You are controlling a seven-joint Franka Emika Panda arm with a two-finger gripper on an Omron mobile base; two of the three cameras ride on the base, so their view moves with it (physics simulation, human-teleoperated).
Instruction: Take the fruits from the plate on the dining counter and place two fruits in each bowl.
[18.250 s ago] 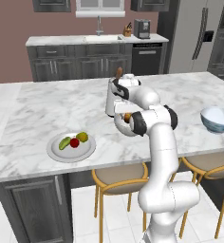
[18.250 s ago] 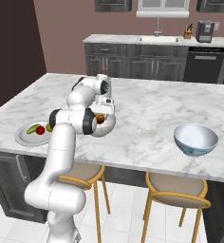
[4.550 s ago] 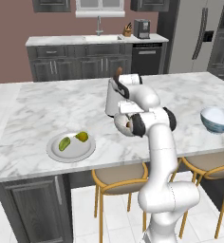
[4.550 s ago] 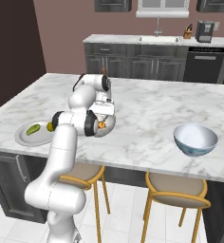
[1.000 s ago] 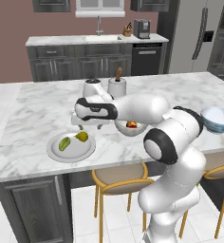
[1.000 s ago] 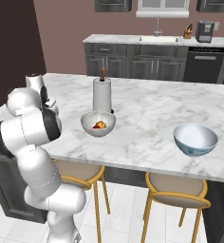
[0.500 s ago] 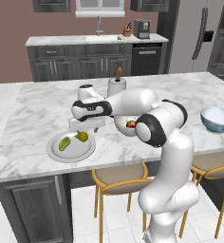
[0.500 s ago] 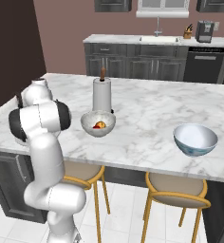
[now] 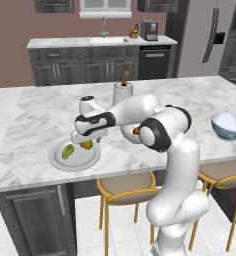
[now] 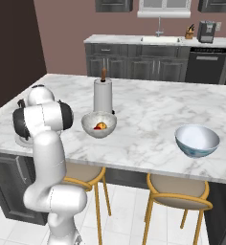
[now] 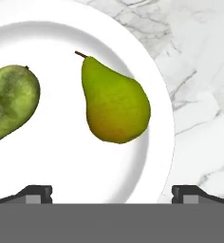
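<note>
Fruits are seen divided between a plate and a bowl on the white marble dining counter [image 9: 35,112]. Two of them are left on the round pale plate [image 9: 57,159]: an elongated green fruit [image 9: 67,151] and a yellow-green pear [image 9: 88,144], which lie side by side and apart, the pear on the side nearer the arm. In the hand view the pear [image 11: 114,102] is shown with its thin stem pointing to the upper left and an orange blush at its broad end, while the green fruit [image 11: 9,102] is cut off at the left edge; both rest on the plate [image 11: 147,66], whose rim curves down the right, with veined marble beyond it.

The gripper [image 9: 86,140] is held low over the plate, directly above the pear, at the end of an arm stretched out level across the counter. Its two dark fingertips [image 11: 38,193] are spread wide at the bottom corners of the hand view, with nothing between them and neither tip touching a fruit.

A round red fruit [image 10: 98,127] and an orange-brown fruit [image 10: 103,125] are seen touching inside the pale speckled bowl [image 10: 99,124], which stands just in front of a white paper towel roll [image 10: 103,96] on its upright holder. The white bowl with a blue outside [image 10: 197,140] is placed well apart, near the counter's front edge, and holds no fruit. Wooden stools [image 10: 176,197] are tucked below the counter edge.
</note>
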